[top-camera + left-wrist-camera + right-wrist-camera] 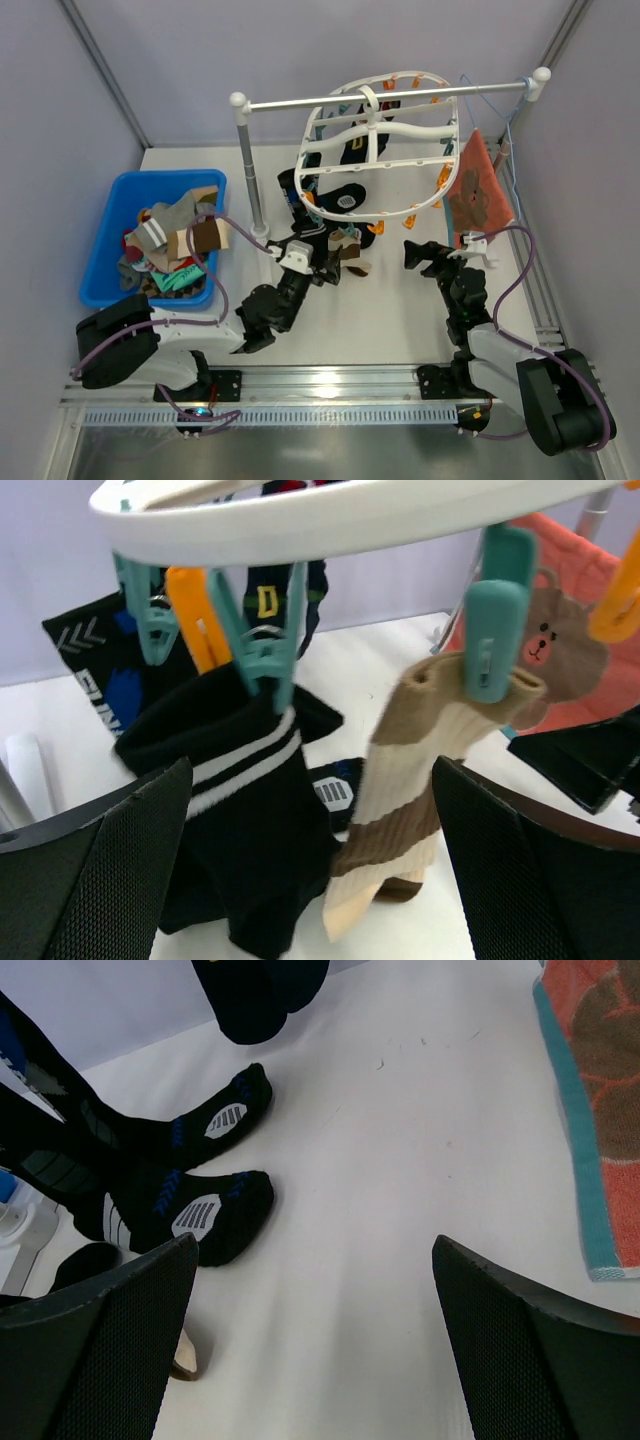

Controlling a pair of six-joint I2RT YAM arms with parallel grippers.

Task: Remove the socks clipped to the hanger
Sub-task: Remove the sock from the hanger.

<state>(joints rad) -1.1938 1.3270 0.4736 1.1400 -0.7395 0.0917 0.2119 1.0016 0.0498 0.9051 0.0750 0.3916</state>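
Observation:
The white oval hanger hangs from a rail, and its rim fills the top of the left wrist view. Teal clips hold a black sock with white stripes and a brown-and-beige striped sock. My left gripper is open just below the hanger's near edge, and both socks hang between its fingers untouched. More dark socks hang further back. My right gripper is open over bare table, with two black socks with grey patches hanging to its left.
A blue bin holding several loose socks sits at the left. The white rail stand carries the hanger, a thin blue wire hanger and an orange-red bear-print cloth, which also shows at the right wrist view's right edge.

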